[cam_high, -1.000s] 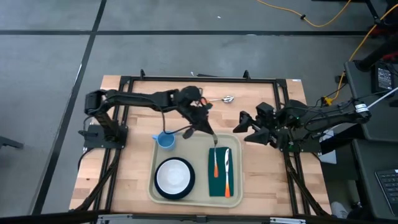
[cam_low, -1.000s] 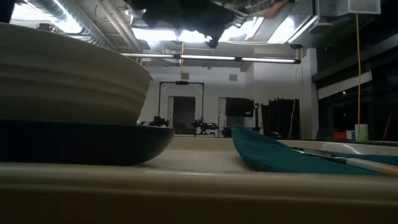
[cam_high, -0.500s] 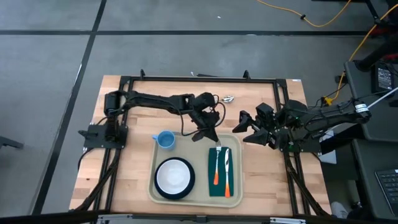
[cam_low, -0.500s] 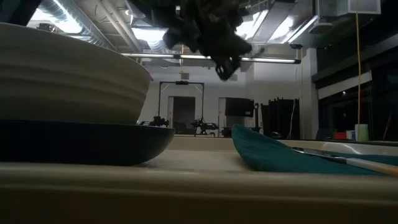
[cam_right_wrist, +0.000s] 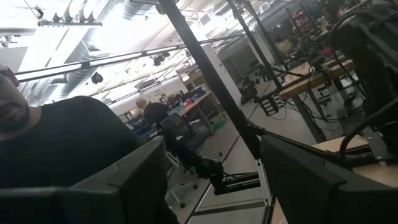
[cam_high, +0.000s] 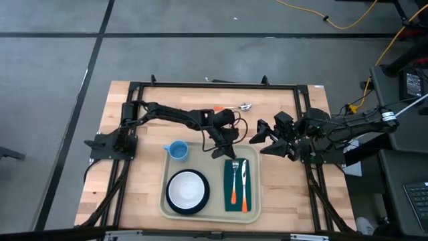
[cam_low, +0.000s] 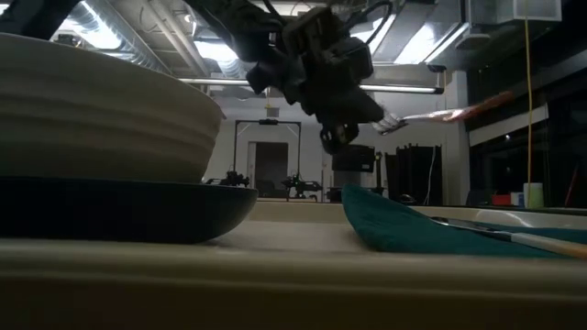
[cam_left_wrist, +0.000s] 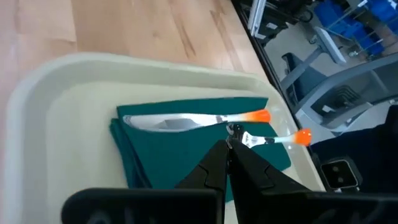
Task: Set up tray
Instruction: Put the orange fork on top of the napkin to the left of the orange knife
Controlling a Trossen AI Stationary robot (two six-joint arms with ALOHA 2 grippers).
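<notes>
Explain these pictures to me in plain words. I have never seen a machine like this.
This is a robot with two dark arms at a wooden table, each ending in a two-finger gripper. One picture looks straight down, one looks level across the table top, and two come from cameras on the arms' wrists.

On the table lies a cream tray. It holds a white bowl on a dark plate, a blue cup and a green napkin with a knife on it. A spoon lies on the table beyond the tray.

The left gripper is shut on the tine end of an orange-handled fork, holding it above the napkin. The right gripper waits open beside the tray.
</notes>
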